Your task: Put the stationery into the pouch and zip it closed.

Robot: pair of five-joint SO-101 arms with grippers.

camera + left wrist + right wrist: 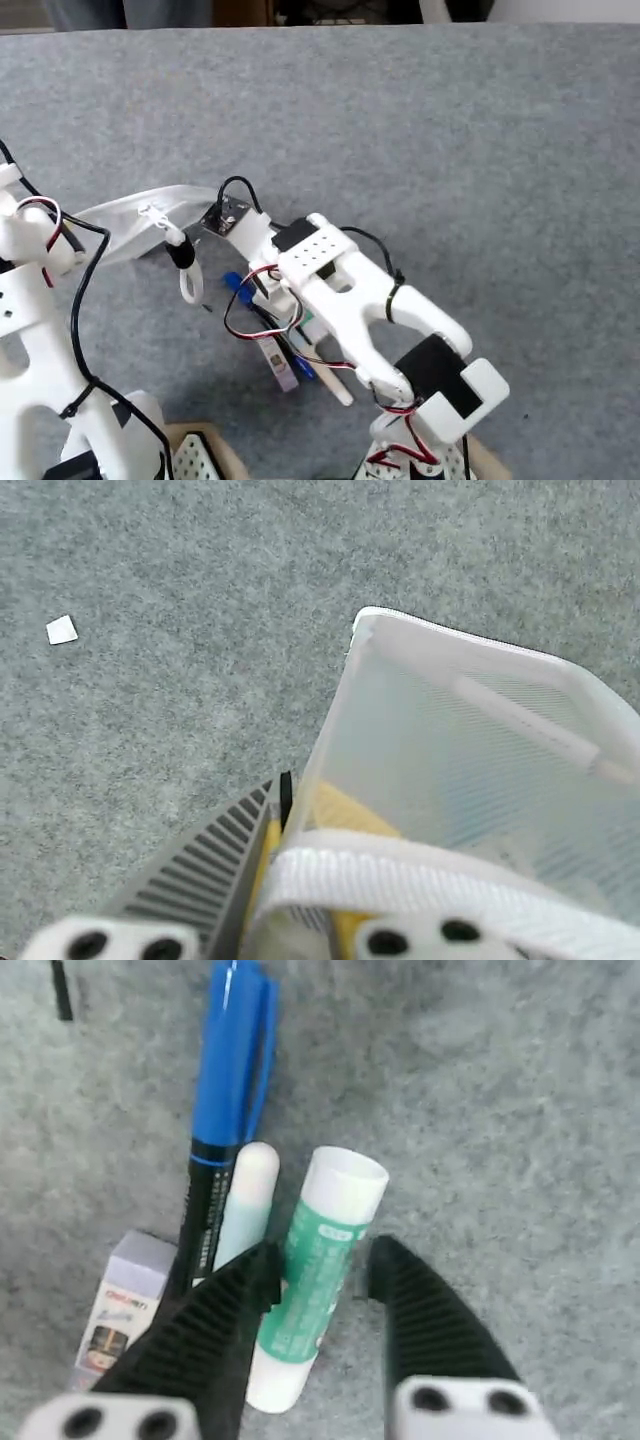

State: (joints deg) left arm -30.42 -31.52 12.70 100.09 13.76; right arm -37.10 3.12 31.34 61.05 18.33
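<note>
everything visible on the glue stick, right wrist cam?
The glue stick is a cylinder with a green printed label and a white cap, plastic by the look, capped. It lies flat on the grey table cover beside a white-capped pen. The right gripper is open, one of its fingers on either side.

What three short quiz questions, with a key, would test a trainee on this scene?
1. True or false: the right gripper is shut on the blue pen.
2. What does the left gripper hold? A) the pouch B) a box C) the blue pen
3. Fill in: the right gripper's open fingers stand on either side of the ____.
Key: 1 false; 2 A; 3 glue stick.
</note>
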